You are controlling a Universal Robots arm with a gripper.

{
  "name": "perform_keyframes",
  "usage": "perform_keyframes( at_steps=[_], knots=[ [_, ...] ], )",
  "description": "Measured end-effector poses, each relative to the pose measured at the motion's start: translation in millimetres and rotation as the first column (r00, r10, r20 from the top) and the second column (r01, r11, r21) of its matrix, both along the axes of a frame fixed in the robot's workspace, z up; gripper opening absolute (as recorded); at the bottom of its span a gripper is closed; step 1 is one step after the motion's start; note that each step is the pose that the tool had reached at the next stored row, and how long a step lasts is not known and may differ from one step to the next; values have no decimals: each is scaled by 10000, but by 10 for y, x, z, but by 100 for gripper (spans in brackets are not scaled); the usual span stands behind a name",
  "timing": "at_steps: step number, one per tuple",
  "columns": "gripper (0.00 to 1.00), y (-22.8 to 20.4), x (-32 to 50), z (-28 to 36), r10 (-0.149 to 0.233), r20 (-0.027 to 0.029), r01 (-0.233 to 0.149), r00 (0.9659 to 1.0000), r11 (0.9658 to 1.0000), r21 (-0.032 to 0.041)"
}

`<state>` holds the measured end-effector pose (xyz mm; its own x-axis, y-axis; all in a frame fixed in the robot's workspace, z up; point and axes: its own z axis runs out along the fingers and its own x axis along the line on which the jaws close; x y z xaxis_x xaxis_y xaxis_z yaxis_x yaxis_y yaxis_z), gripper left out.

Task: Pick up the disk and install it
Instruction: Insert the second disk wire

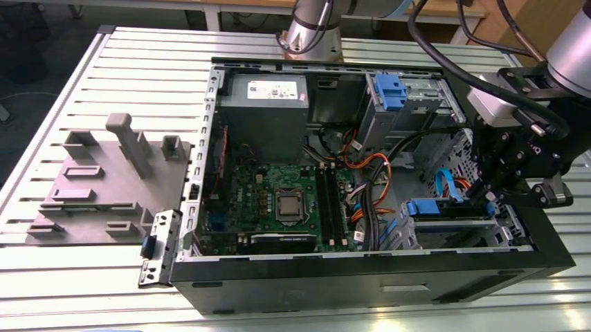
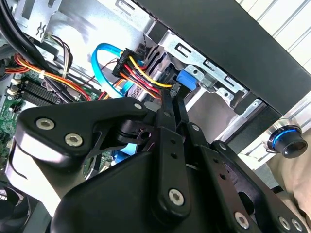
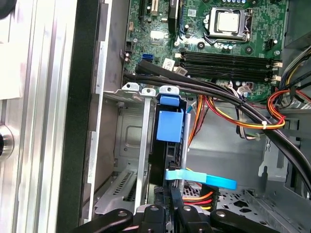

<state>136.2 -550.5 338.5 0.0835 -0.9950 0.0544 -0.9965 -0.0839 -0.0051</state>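
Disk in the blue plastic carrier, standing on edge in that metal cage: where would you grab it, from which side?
Probably by its flat faces at the exposed edge, coming from the case's open middle. The blue-framed silver disk stands on edge in the grey metal drive cage, whose walls block the other sides.

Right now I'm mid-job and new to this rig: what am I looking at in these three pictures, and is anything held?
The exterior view looks down on an open black desktop computer case on a slatted metal table. A grey moulded plastic fixture lies beside it, towards that view's left. The black gripper of the robot arm reaches into the case's drive cage. The two wrist views ride on the arm and look past its fingers. They show the fingers closed but not holding the disk, a flat drive in a bright blue plastic carrier, standing on edge in the silver metal drive bay near the green motherboard.
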Motion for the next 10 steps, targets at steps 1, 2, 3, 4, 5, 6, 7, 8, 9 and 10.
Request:
perform_keyframes(
  at_steps=[1, 2, 3, 4, 5, 6, 7, 8, 9, 10],
  knots=[
    [16, 0, 0, 0, 0, 0, 0, 10000, 10000, -1],
    [16, 0, 0, 0, 0, 0, 0, 10000, 10000, -66],
    [16, 0, 0, 0, 0, 0, 0, 10000, 9999, -132],
    [16, 0, 0, 0, 0, 0, 0, 10000, 9999, -133],
    [16, 0, 0, 0, 0, 0, 0, 10000, 9999, -134],
    [16, 0, 0, 0, 0, 0, 0, 10000, 9999, -140],
    [16, 0, 0, 0, 0, 0, 0, 10000, 9999, -141],
    [16, 0, 0, 0, 0, 0, 0, 10000, 9998, -179],
    [16, 0, 0, 0, 0, 0, 0, 10000, 9998, -215],
    [16, 0, 0, 0, -1, 0, 1, 10000, 9998, -218]
  ],
)
